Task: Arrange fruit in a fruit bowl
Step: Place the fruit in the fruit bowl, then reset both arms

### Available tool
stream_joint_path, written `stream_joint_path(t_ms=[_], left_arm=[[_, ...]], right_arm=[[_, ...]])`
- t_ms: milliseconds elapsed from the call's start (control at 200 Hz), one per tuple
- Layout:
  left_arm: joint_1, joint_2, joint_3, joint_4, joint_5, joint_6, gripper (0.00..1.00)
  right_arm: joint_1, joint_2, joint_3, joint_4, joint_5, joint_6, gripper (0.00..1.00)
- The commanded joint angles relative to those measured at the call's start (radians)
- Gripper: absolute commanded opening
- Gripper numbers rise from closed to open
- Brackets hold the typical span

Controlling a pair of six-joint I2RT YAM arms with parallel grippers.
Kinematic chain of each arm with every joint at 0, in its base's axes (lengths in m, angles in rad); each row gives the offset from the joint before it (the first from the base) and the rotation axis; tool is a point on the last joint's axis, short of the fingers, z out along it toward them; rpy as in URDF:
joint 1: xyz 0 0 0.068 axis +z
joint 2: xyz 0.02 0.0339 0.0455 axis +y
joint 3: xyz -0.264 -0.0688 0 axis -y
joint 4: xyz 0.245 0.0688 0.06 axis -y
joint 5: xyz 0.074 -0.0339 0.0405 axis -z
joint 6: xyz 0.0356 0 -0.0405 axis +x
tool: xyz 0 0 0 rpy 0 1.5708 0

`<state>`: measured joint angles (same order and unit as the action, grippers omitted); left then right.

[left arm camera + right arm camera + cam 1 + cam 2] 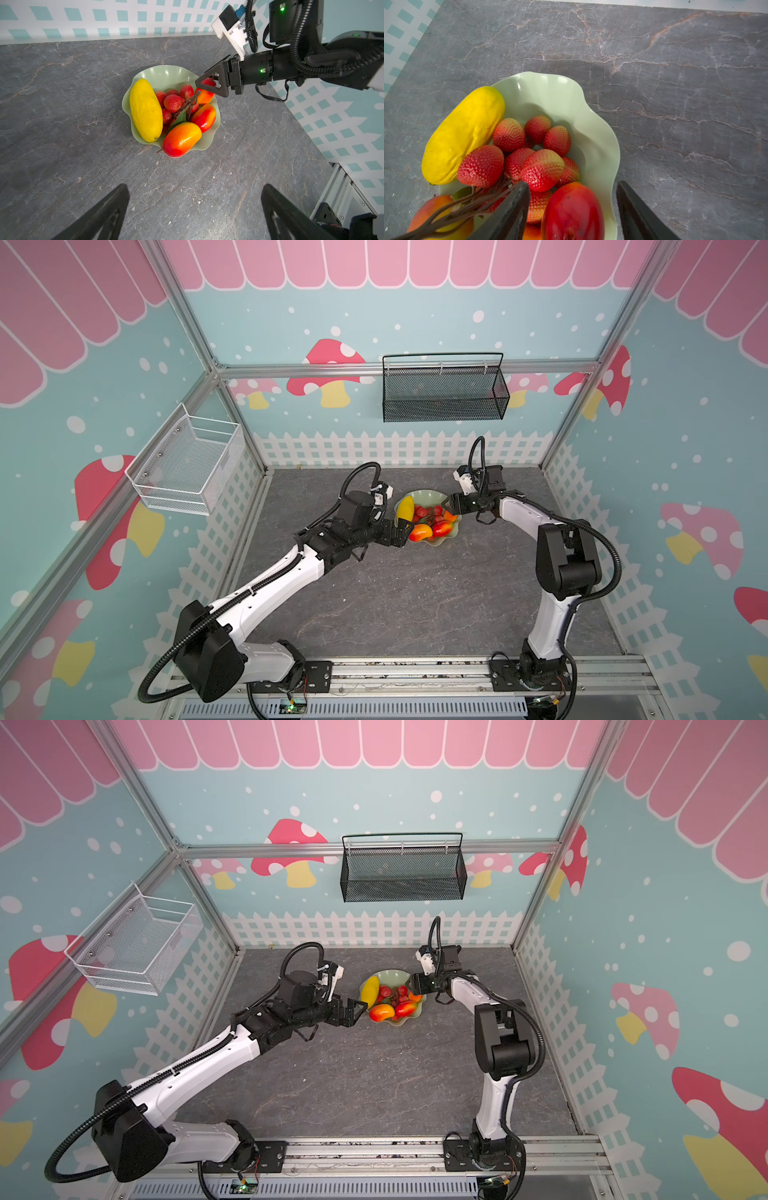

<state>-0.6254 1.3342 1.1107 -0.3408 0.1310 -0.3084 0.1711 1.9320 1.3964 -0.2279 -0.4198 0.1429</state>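
- The pale green bowl with the wavy rim stands on the grey stone-look table, towards the back wall and between the two grippers.
- All the fruit lies in the bowl. The long yellow fruit lies along the rim on the left arm's side.
- The bunch of red berries fills the middle, with its brown stem and green leaf on top.
- Three mangoes lie along the bowl's near side and the right arm's side. The near mango, closest to the arms' bases, pokes out over the rim. The middle mango lies just beside it. The far mango sits under the right gripper.
- The right gripper hangs low over the bowl's edge. Its jaws stand apart on either side of the far mango, with a gap showing on each side, so it grips nothing.
- The left gripper has its jaws spread wide and empty, above bare table just beside the bowl. In a top view its tip looks very close to the rim, but it is well above it and does not touch.
- A black mesh basket hangs on the back wall, and a white wire basket on the left wall.
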Motion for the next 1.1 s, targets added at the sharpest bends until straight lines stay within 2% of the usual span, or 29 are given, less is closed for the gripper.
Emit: stream_joint_path(t_ms=[0,120,200,320,365,405,460,591,636,666,771,841,916,951,1031,1096], left_arm=[[0.016,-0.018,-0.011,-0.015,-0.008,0.012,0.99],[0.041,-0.039,-0.016,-0.014,-0.046,0.028,0.99],[0.06,-0.069,-0.034,-0.013,-0.123,0.037,0.99],[0.094,-0.136,-0.116,-0.006,-0.366,0.052,0.99],[0.112,-0.165,-0.166,0.001,-0.501,0.051,0.99],[0.129,-0.191,-0.22,0.016,-0.625,0.044,0.99],[0.159,-0.229,-0.305,0.062,-0.763,0.031,0.99],[0.271,-0.286,-0.541,0.32,-0.853,0.065,1.0],[0.315,-0.277,-0.599,0.418,-0.849,0.072,1.0],[0.348,-0.272,-0.582,0.379,-0.812,0.048,1.0],[0.431,-0.207,-0.614,0.54,-0.715,0.08,1.0],[0.465,-0.129,-0.643,0.646,-0.697,0.1,1.0],[0.499,-0.052,-0.691,0.8,-0.618,0.146,1.0],[0.504,-0.051,-0.666,0.761,-0.57,0.15,1.0],[0.513,-0.025,-0.741,1.009,-0.506,0.185,1.0],[0.524,-0.006,-0.753,1.075,-0.483,0.232,1.0]], right_arm=[[0.006,-0.081,0.025,-0.008,0.012,-0.016,0.7],[0.005,-0.158,0.001,0.026,0.083,0.005,0.71],[0.004,-0.238,-0.049,0.064,0.152,0.029,0.76],[-0.003,-0.406,-0.204,0.143,0.246,0.084,0.87],[-0.012,-0.474,-0.281,0.172,0.277,0.115,0.92],[-0.022,-0.542,-0.353,0.195,0.305,0.138,1.0],[-0.04,-0.631,-0.455,0.228,0.35,0.167,0.98],[-0.104,-0.78,-0.65,0.293,0.485,0.214,0.98],[-0.127,-0.805,-0.696,0.317,0.534,0.205,0.98],[-0.137,-0.816,-0.727,0.345,0.588,0.191,0.98],[-0.149,-0.835,-0.857,0.514,0.708,0.143,0.98],[-0.156,-0.82,-0.936,0.645,0.717,0.108,0.98],[-0.157,-0.798,-1.018,0.802,0.709,0.069,0.98],[-0.157,-0.791,-1.055,0.878,0.705,0.061,0.98],[-0.159,-0.77,-1.144,1.059,0.679,0.021,0.98],[-0.159,-0.737,-1.205,1.203,0.649,-0.031,0.98]])
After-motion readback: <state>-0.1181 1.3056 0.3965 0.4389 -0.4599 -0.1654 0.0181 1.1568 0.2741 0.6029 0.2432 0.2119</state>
